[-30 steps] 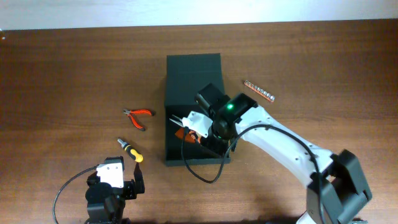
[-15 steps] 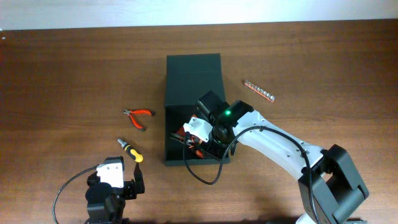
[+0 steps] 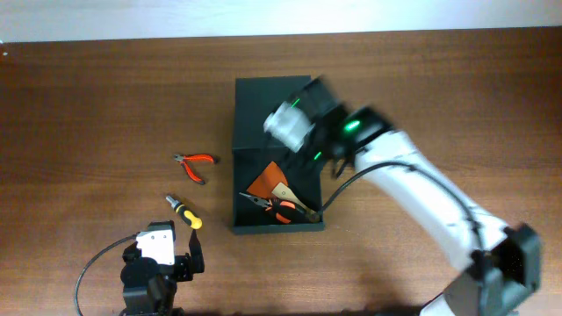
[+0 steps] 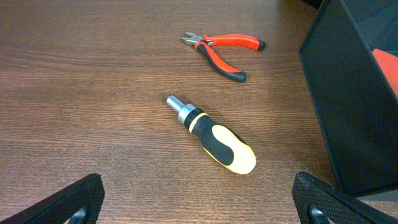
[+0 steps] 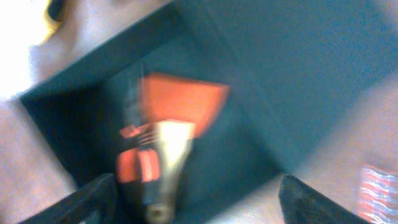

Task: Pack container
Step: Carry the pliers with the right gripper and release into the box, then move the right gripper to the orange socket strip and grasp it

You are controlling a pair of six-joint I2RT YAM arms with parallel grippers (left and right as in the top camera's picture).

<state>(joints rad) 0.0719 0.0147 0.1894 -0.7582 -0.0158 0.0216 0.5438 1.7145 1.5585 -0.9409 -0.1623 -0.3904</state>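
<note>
My right gripper (image 3: 283, 123) hangs blurred above the far half of the container (image 3: 263, 101), fingers apart and, as far as I can tell, holding nothing. The container sits mid-table, long axis running near to far, flap lid laid open toward the far edge, mouth up. The yellow-handled screwdriver (image 4: 214, 140) lies left of it, nearer my wide-open left gripper (image 4: 202, 202), bit pointing far-left, handle toward the container.

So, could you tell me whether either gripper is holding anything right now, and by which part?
Nothing is held: the left gripper is open near the screwdriver, and the right gripper is open above the container.
</note>
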